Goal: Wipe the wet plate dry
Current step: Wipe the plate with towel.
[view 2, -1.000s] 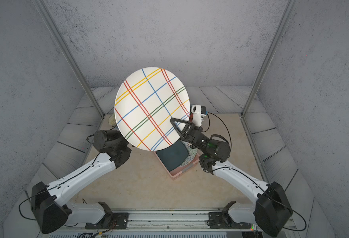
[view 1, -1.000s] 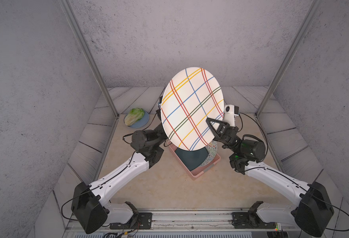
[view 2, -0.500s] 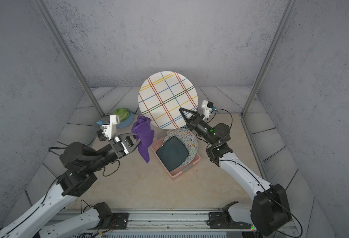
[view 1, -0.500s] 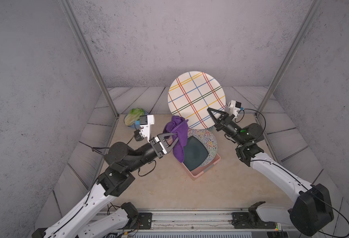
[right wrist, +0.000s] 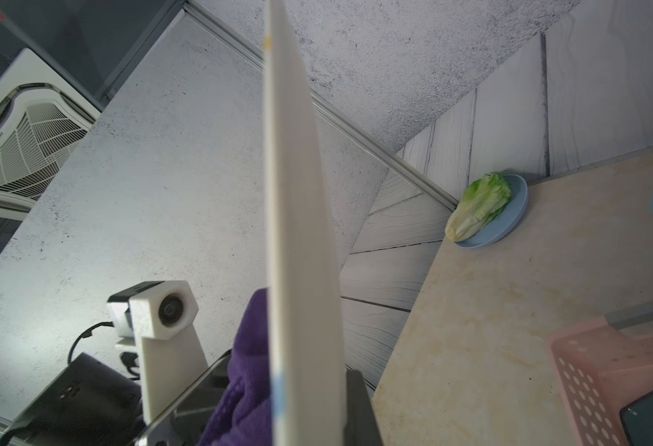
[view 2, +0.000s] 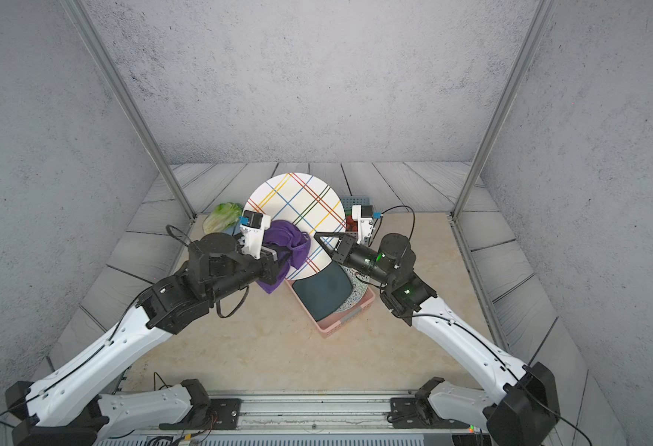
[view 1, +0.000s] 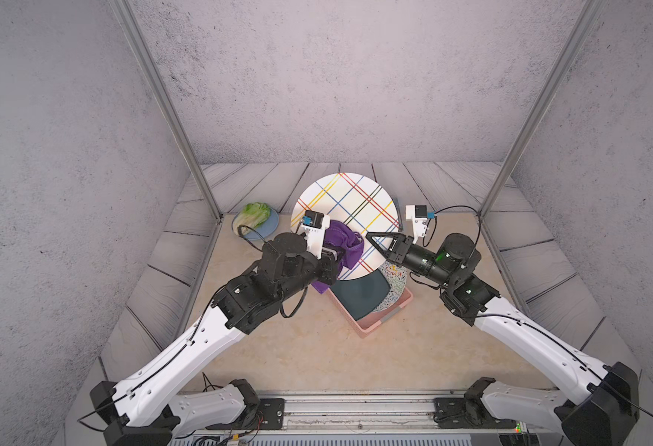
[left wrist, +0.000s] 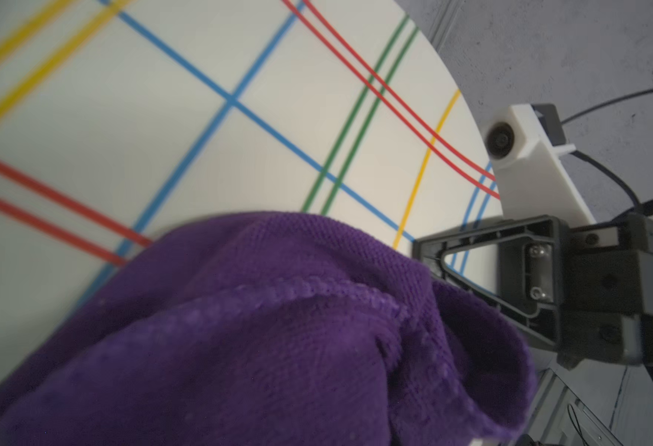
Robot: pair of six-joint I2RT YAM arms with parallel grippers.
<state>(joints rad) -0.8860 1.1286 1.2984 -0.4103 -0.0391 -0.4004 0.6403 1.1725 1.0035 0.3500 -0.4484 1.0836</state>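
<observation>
The plaid-striped plate (view 1: 350,200) is held up on edge over the pink dish rack (view 1: 371,326), its rim pinched tight by the right gripper (view 1: 373,239). The purple cloth (view 1: 346,247) is clamped in the left gripper (view 1: 334,258) and pressed against the striped face, low down on the left arm's side. Most of the bare face lies above the cloth, so an upward sweep is probably called for. Nothing is seen in the way; the lettuce (view 1: 256,213) on its blue dish (view 1: 273,224) is parked well off, fwiw.
</observation>
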